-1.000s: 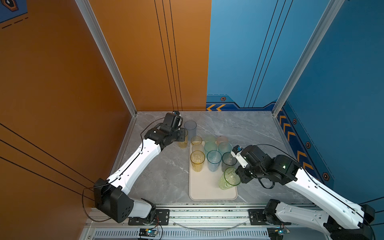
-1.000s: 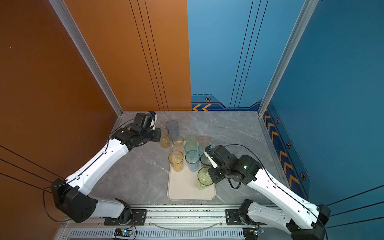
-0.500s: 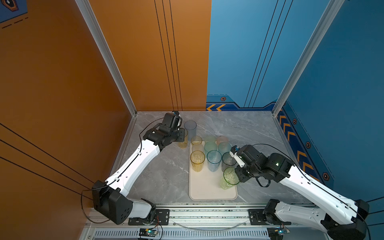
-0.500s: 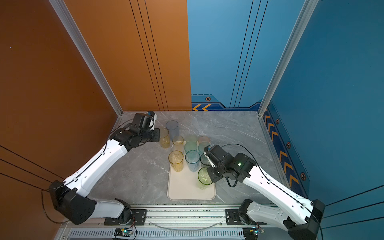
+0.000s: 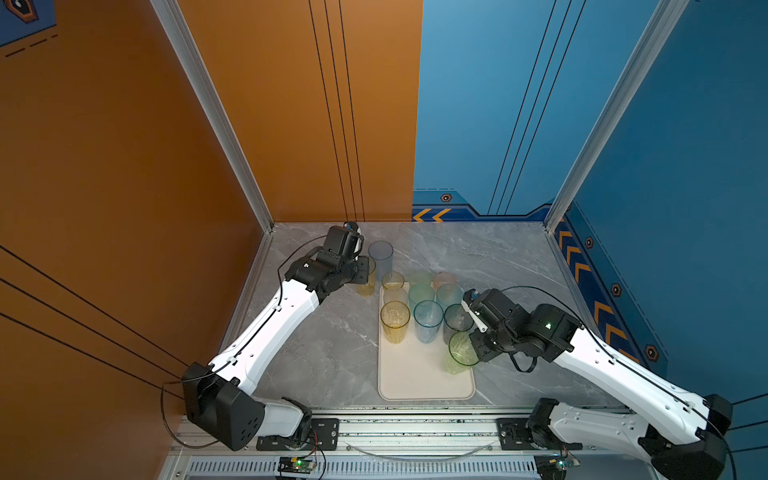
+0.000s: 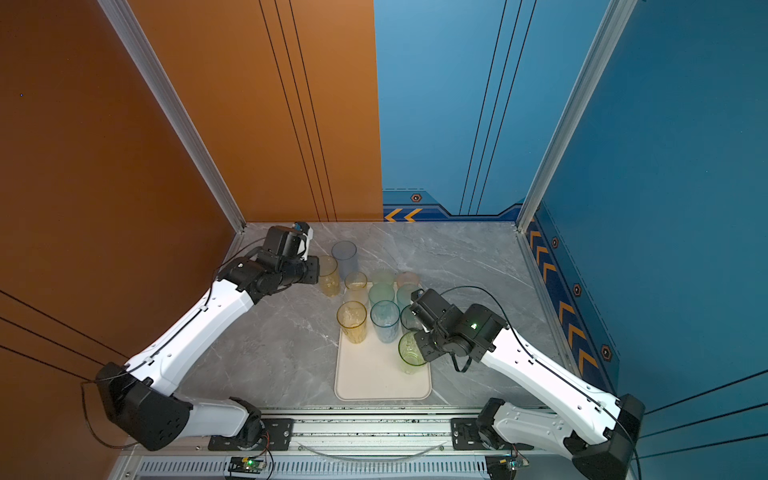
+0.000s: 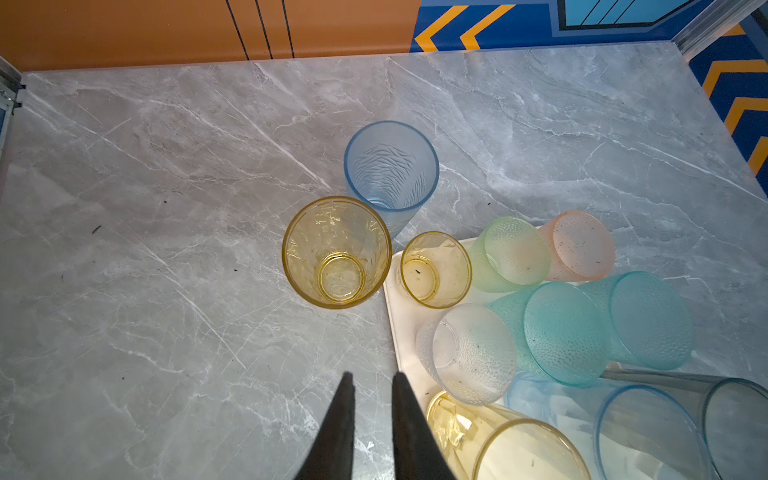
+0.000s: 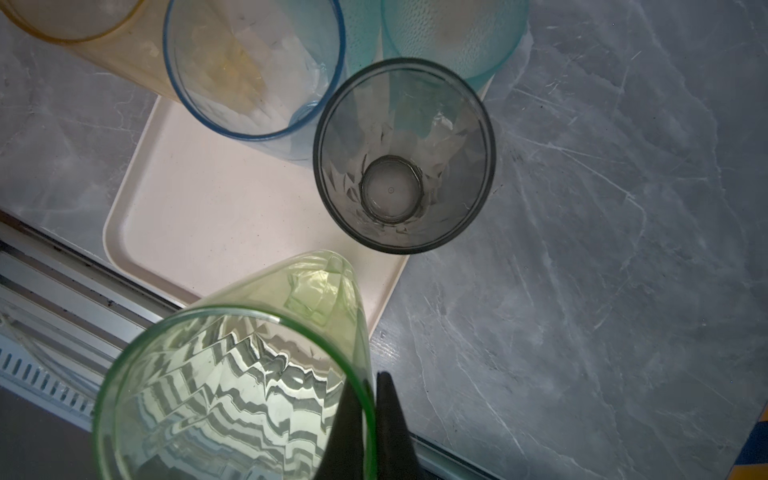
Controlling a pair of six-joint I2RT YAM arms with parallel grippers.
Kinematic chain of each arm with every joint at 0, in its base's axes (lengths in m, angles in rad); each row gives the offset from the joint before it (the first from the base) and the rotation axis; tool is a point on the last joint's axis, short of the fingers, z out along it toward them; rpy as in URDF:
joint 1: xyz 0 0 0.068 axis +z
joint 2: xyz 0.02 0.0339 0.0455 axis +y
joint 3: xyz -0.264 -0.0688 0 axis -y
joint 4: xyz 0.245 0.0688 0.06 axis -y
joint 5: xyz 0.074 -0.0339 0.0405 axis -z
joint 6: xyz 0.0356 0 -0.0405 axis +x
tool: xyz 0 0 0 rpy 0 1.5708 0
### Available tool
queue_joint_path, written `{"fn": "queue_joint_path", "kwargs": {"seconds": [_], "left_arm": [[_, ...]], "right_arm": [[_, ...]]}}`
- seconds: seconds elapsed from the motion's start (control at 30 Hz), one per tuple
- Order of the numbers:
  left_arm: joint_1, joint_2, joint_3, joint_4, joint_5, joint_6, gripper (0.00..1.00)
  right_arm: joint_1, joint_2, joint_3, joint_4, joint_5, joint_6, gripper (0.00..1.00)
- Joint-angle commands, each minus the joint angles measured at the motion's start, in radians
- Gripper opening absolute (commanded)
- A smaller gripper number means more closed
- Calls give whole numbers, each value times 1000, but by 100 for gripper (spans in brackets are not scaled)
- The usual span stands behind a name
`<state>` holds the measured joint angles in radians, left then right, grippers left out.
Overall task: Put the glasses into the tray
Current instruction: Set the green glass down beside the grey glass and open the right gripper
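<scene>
Right gripper (image 8: 371, 380) pinches the rim of a green glass (image 8: 232, 374), 1 finger inside and 1 outside, holding it tilted over the near right part of the tray (image 5: 415, 384). Whether its base touches the tray cannot be told. Left gripper (image 7: 372, 378), jaws slightly apart and empty, hovers over the table (image 5: 324, 345) near 2 glasses not yet in the tray. These are a yellow glass (image 7: 336, 251) and a blue glass (image 7: 390, 166), standing close together just off the tray's far left corner.

The biggest risk, judging from here, is that the green glass topples if released at this lean. It sits close to the tray's right rim, so it could roll onto the table. The pinch on a thin rim could also slip. A smaller risk is a knock against the grey glass (image 8: 403, 153) just beside it, which would jostle the packed rows behind.

Room is widest on the bare table left of the tray. Next comes the tray's empty near half. The tightest spots are the gaps between the glasses crowded at its far end.
</scene>
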<state>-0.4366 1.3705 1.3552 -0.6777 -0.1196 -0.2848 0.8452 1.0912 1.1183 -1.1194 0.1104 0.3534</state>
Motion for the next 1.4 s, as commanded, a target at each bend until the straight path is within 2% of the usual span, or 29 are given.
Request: {"fn": "queue_joint_path", "kwargs": {"seconds": [0.0, 0.77, 1.37], "left_arm": [[9, -17, -13, -22, -5, 13, 19], [9, -7, -16, -22, 0, 16, 19], [10, 8, -14, -23, 9, 18, 19]], "right_arm": [[3, 2, -11, -27, 56, 50, 0], [23, 29, -86, 6, 103, 114, 0], [15, 50, -129, 70, 84, 122, 0]]}}
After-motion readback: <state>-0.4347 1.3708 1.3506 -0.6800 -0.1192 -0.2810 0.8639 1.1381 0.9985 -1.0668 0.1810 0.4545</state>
